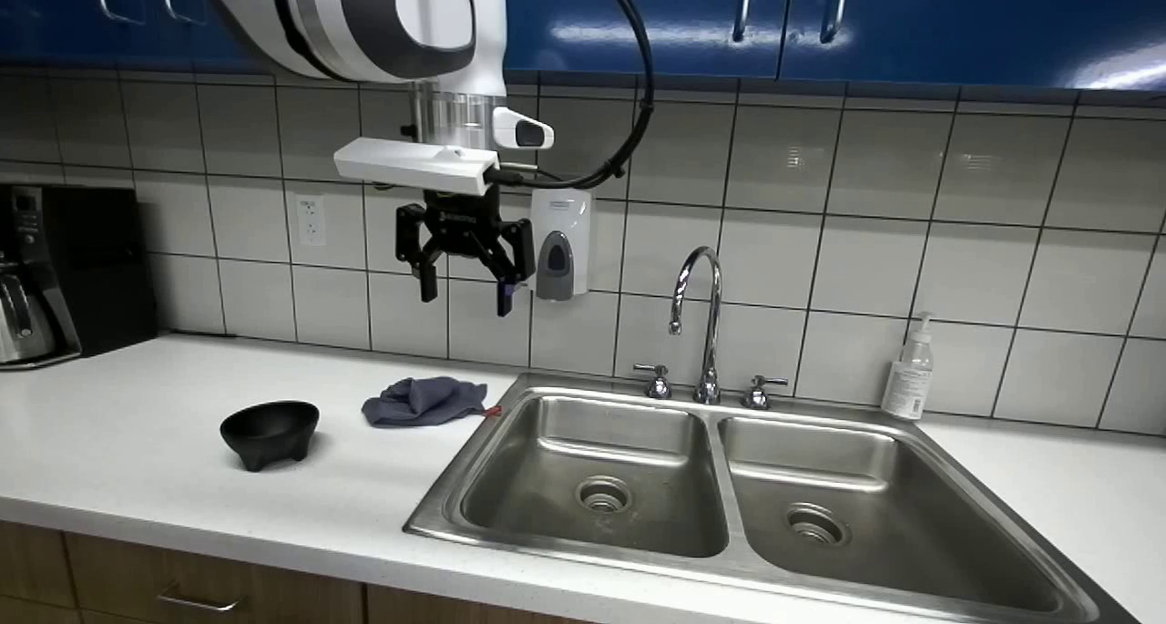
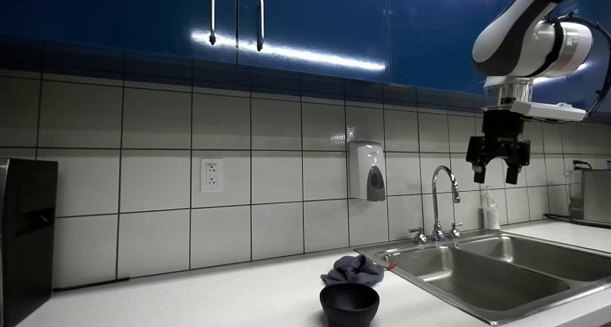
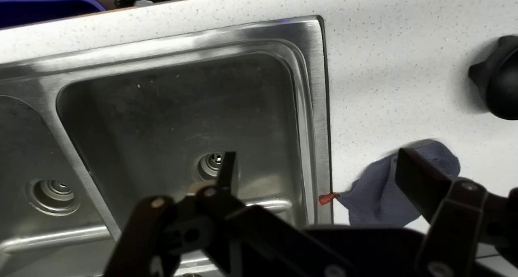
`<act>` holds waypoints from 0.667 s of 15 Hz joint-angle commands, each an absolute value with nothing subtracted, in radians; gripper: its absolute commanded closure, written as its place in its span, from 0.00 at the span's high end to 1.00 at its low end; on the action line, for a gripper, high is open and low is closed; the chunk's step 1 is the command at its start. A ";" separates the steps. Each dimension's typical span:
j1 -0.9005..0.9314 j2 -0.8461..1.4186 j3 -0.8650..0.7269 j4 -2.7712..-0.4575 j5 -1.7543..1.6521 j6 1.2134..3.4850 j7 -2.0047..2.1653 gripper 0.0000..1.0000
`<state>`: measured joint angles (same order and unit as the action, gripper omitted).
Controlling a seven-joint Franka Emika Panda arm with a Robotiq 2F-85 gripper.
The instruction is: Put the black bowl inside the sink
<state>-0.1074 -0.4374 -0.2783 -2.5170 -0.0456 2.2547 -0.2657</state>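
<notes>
The black bowl (image 1: 270,434) stands upright on small feet on the white counter, left of the sink in an exterior view. It also shows in an exterior view (image 2: 349,308) at the bottom edge, and partly at the right edge of the wrist view (image 3: 504,83). The steel double sink (image 1: 437,515) has two basins; its rim also shows in the wrist view (image 3: 319,107). My gripper (image 1: 466,298) is open and empty, high above the counter, well apart from the bowl. In the wrist view its fingers (image 3: 315,159) are spread wide over the sink's edge.
A grey-blue cloth (image 1: 424,402) with a red tag lies between bowl and sink. A faucet (image 1: 713,332) rises behind the basins. A soap dispenser (image 1: 560,246) hangs on the tiled wall. A pump bottle (image 1: 909,378) and a coffee maker (image 1: 82,269) stand on the counter.
</notes>
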 commanded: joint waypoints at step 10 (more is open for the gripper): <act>-0.128 -0.542 -0.172 -2.689 -0.029 2.409 -0.084 1.00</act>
